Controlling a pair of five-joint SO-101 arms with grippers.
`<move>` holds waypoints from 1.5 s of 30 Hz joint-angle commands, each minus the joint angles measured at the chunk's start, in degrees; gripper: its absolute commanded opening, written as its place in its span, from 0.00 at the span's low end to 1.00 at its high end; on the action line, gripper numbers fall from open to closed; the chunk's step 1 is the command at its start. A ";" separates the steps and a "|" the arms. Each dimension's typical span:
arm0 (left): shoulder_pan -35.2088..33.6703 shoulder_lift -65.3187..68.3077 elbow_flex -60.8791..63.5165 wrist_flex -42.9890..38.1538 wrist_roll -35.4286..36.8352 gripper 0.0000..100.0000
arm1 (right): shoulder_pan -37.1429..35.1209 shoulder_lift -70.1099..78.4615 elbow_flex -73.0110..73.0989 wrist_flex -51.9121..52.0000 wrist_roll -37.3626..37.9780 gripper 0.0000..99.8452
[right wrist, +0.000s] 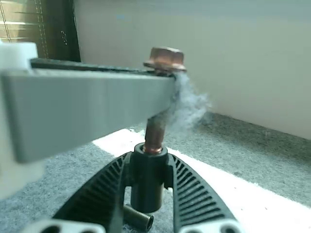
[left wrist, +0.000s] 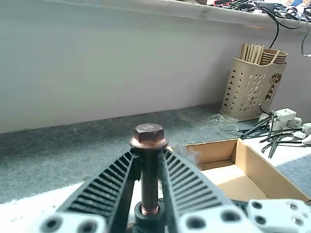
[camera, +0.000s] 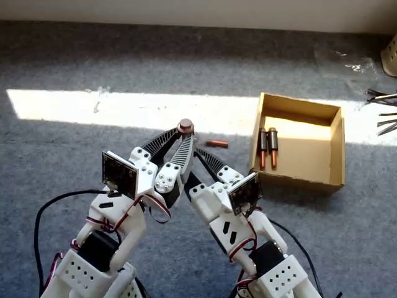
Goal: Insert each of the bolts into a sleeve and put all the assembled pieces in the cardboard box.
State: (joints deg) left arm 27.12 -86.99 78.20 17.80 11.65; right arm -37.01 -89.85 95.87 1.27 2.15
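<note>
Left fingers (left wrist: 108, 188) pinch one bolt (left wrist: 148, 138), right fingers (right wrist: 194, 194) one sleeve (right wrist: 146, 179); two assembled pieces (camera: 263, 146) near cardboard box (camera: 337, 149) left wall.

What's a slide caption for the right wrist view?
Right gripper holds a black sleeve upright; the left gripper holds a copper bolt partly inserted from above.

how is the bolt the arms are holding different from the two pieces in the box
Pose: the bolt stands upright, head on top; the two pieces lie flat, side by side.
Place: the bolt is clamped by the left gripper, its lower end in the sleeve held by the right gripper; the two pieces rest loose inside the cardboard box.
Shared: both show coppery metal and a dark part.
</note>
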 commanded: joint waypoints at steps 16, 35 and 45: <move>-0.84 -4.53 3.47 0.70 -0.26 0.01 | 0.66 -0.92 5.85 -0.13 0.62 0.00; -4.53 -4.53 4.26 0.70 -0.26 0.05 | 0.66 -0.92 5.85 -0.13 0.62 0.00; -4.53 -4.53 4.35 0.79 -0.18 0.13 | 0.66 -0.92 5.85 -0.13 0.62 0.00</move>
State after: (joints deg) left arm 23.43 -90.68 82.95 18.51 11.82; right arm -37.01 -89.85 95.87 1.27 2.15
